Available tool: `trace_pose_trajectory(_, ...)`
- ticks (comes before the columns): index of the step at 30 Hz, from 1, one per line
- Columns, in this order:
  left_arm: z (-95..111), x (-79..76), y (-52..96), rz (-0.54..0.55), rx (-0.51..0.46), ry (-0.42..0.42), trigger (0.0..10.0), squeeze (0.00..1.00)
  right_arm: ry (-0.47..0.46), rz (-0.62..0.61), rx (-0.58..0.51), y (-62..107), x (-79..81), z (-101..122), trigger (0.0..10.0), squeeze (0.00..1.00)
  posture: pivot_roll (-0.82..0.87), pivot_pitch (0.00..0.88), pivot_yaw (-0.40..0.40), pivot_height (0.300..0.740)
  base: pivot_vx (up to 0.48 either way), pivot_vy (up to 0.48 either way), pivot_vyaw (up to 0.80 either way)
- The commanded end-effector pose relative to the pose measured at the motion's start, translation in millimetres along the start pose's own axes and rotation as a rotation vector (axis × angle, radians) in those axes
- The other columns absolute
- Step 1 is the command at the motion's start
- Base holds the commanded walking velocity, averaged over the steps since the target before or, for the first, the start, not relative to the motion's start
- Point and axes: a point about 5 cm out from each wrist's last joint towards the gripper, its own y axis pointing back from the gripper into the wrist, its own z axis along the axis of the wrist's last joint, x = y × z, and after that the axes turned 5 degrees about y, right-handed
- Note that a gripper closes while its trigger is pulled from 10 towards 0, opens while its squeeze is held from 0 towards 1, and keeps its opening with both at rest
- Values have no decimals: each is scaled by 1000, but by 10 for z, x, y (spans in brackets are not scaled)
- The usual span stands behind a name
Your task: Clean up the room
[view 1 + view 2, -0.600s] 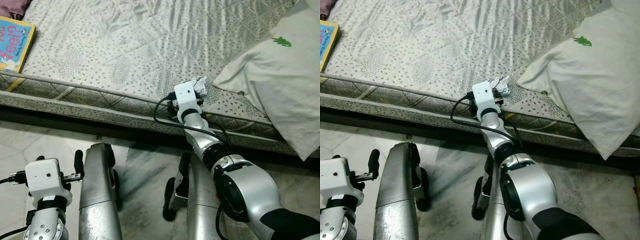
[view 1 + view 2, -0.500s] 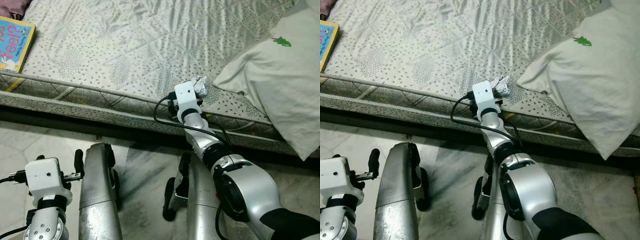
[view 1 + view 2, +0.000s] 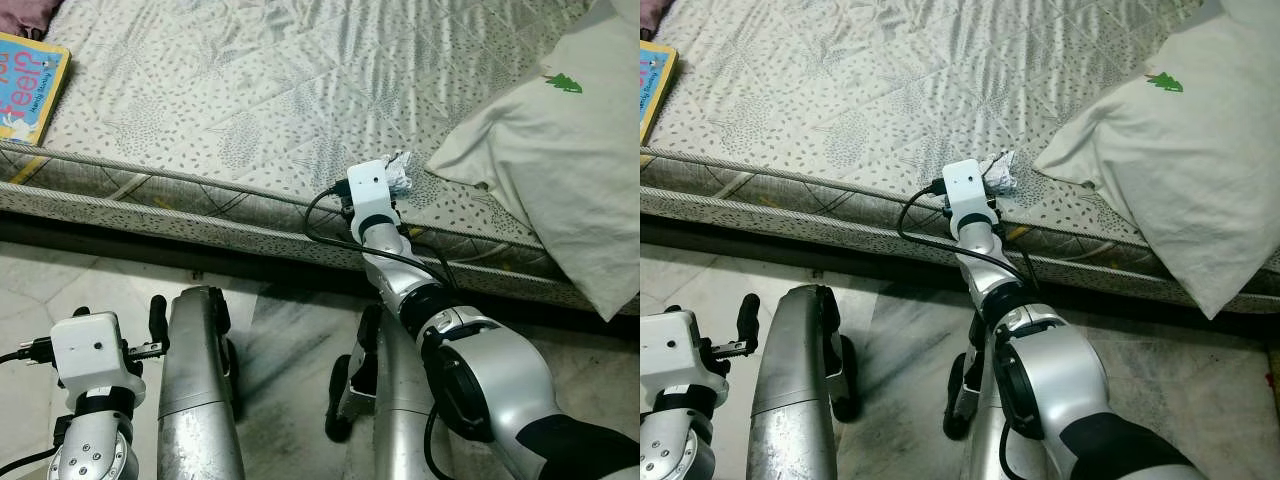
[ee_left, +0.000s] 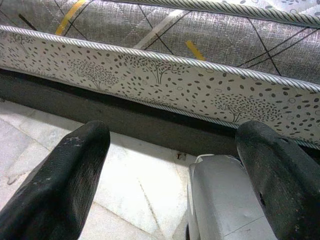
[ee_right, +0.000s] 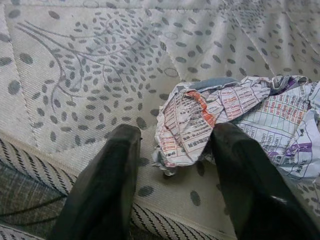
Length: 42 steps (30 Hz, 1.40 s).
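Note:
A crumpled printed paper (image 3: pixel 403 173) lies on the patterned mattress (image 3: pixel 250 100) near its front edge, just left of a white pillow (image 3: pixel 560 130). My right gripper (image 5: pixel 175 134) reaches over the mattress edge and stands open. The paper (image 5: pixel 220 112) sits at its fingertips, one end between them and touching one finger (image 5: pixel 235 165). The rest of the paper spreads past that finger. My left gripper (image 4: pixel 175 135) hangs open low over the floor, facing the mattress side, with nothing between its fingers.
A children's book (image 3: pixel 25 85) lies at the mattress's far left. The pillow overhangs the bed's front edge. A dark gap runs under the bed frame (image 4: pixel 150 130). My silver legs (image 3: pixel 200 390) stand on the marble floor (image 3: pixel 290 330) close to the bed.
My right wrist has stayed almost in place over the mattress edge. The left arm has not moved.

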Motion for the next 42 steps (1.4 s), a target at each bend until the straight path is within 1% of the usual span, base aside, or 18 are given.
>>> trace_pose_trajectory(1,-61,16,34,14,34,-8,10000,0,-12,-9,44,15,4,-83,0,0,252,390,-141,547,0,0,0)
trace_pose_trajectory(14,-52,2,12,13,28,-6,10000,0,-17,-11,42,10,-5,-72,0,0,252,385,-143,547,0,0,0)
trace_pose_trajectory(19,-55,0,17,11,29,-6,10000,0,-4,-1,40,15,18,-75,0,0,253,383,-143,547,0,0,0)
trace_pose_trajectory(23,-57,-3,17,9,30,-7,10000,0,0,-1,42,20,4,-103,0,0,253,380,-143,547,0,0,0)
trace_pose_trajectory(26,-59,-6,14,9,28,-7,10000,0,1,-2,44,24,-32,-138,0,0,257,376,-144,547,0,0,0)
trace_pose_trajectory(33,-60,-1,-13,7,24,-10,10000,0,-16,8,42,43,-228,-289,0,0,252,362,-143,547,0,0,0)
trace_pose_trajectory(35,-60,-1,-15,7,24,-10,10000,0,-15,9,42,45,-237,-296,0,0,252,362,-143,547,0,0,0)
trace_pose_trajectory(38,-49,11,-48,5,17,-13,10000,0,-34,46,26,66,-346,-373,0,0,247,351,-134,547,0,0,0)
trace_pose_trajectory(42,-43,15,-70,3,13,-14,10000,0,-64,78,6,73,-361,-372,0,0,242,345,-131,547,0,0,0)
